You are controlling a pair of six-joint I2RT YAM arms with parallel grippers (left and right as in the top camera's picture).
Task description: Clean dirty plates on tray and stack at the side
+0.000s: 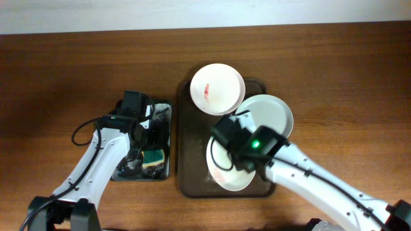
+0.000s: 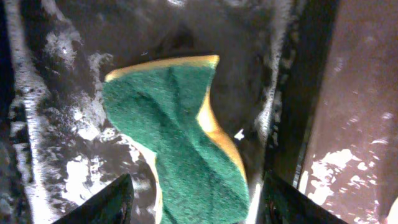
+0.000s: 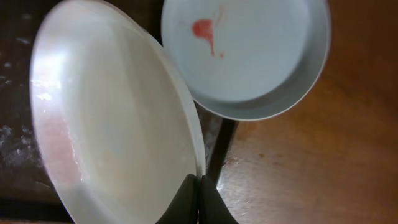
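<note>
Plates all sit on the brown tray, one plate tilted, its rim pinched tight by the right gripper, arm stretched across from the front-right. Left gripper points straight down, fingers spread either side of the sponge.

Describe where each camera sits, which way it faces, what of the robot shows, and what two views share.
Overhead: above the table, facing down on the tray; both arms show.
Left wrist: close over the sponge, facing down; the left gripper, open, shows.
Right wrist: low over the tray, looking along the right gripper, shut on a tilted plate.
Shared: overhead and right wrist show the smeared plate.
</note>
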